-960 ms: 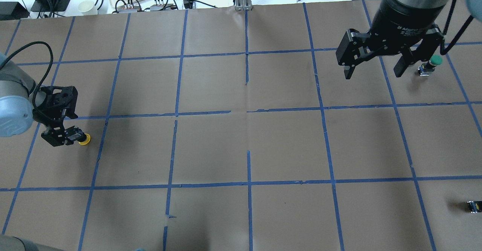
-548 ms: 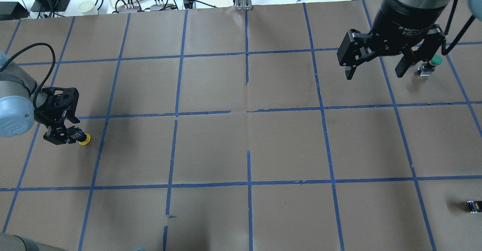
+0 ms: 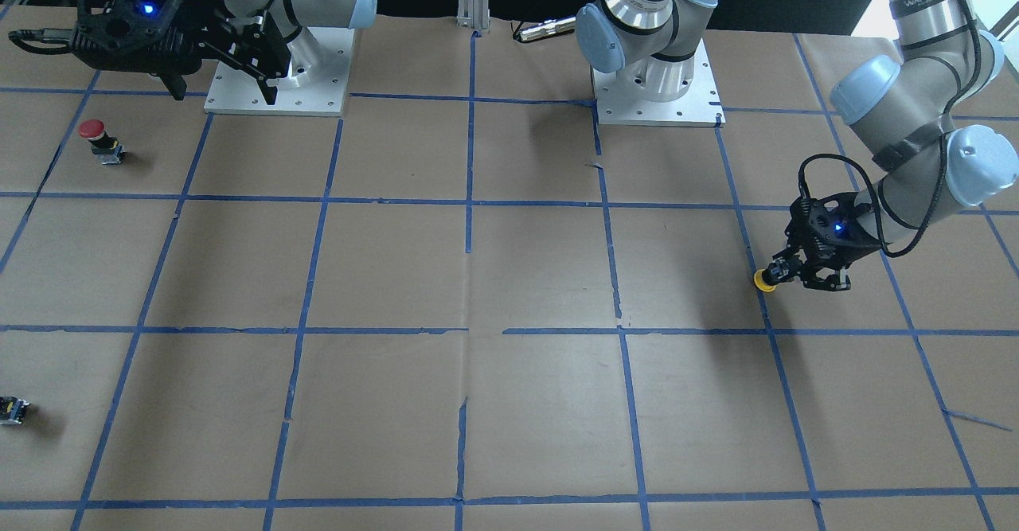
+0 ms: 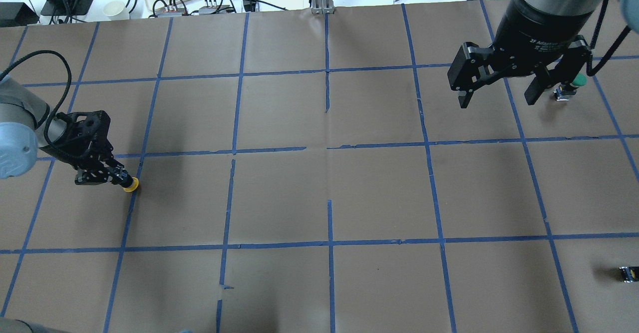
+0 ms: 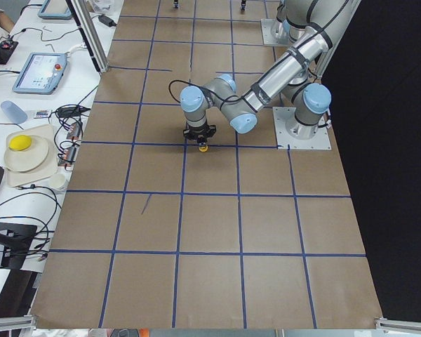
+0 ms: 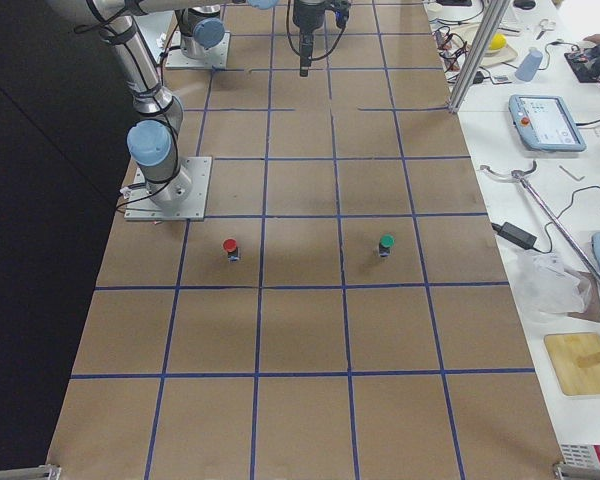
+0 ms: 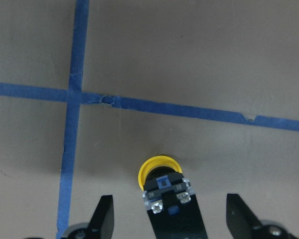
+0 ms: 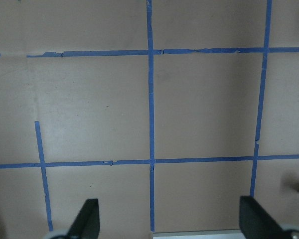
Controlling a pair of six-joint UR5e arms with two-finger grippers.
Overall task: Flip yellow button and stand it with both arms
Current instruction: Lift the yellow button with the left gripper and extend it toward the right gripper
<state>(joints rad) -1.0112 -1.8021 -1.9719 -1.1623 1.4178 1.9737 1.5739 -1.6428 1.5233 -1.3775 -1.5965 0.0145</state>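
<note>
L end effector (image 4: 119, 179) prob grips yellow button (image 4: 131, 186) | cap by tape line (image 4: 126, 218)

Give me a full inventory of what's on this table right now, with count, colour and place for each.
table: one, brown with blue tape grid, underneath everything
yellow button: one, yellow cap, in the left claw, robot's left side
red button: one, red cap, standing, robot's right side
green button: one, green cap, standing, right side, farther out than red
left claw: one, black, shut on the yellow button
right claw: one, black, open, above the right side
</note>
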